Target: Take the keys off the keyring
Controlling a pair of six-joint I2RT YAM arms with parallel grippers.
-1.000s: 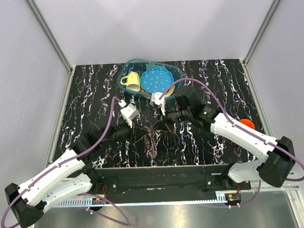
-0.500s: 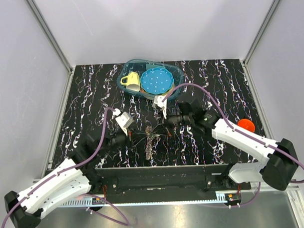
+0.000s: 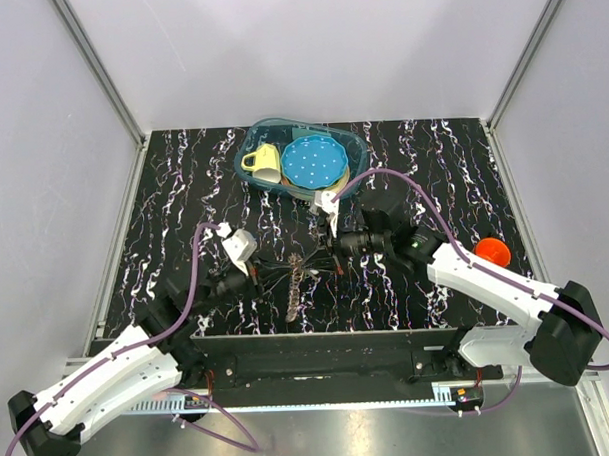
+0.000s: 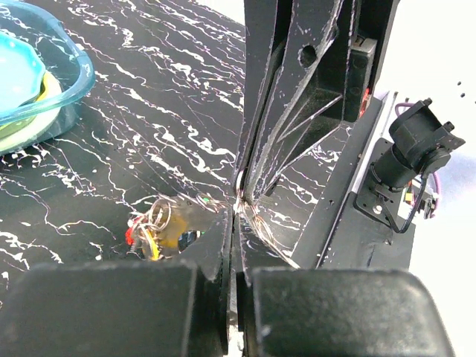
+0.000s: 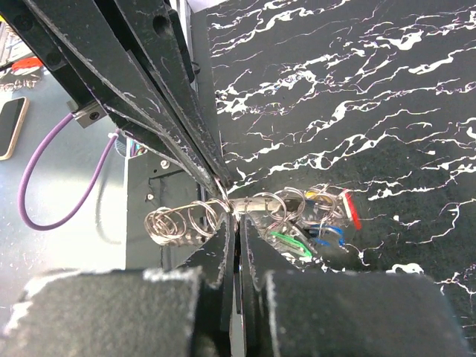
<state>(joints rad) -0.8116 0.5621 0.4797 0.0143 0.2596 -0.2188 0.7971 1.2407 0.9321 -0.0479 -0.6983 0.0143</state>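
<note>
The keyring (image 5: 186, 222) is thin wire, drawn out into loose coils. My right gripper (image 5: 239, 217) is shut on the wire beside the coils. The keys (image 5: 316, 222), with green, blue, yellow and red heads, hang bunched just right of its tips. My left gripper (image 4: 236, 207) is shut on the same wire, tip to tip with the right fingers (image 4: 297, 104). The keys (image 4: 152, 232) lie to its left. From above, the left gripper (image 3: 284, 268) and right gripper (image 3: 321, 257) meet at mid-table. The speckled fob (image 3: 294, 284) hangs below them.
A clear teal tub (image 3: 357, 146) holding a yellow cup (image 3: 261, 160) and a blue dotted plate (image 3: 313, 161) stands at the back centre, close behind the right wrist. An orange object (image 3: 493, 249) sits at the right. The black rail (image 3: 319, 353) runs along the near edge.
My left arm has drawn back toward the near left, and the right gripper has edged slightly right. The fob has shifted left with the left arm, and both grippers stay shut on the ring.
</note>
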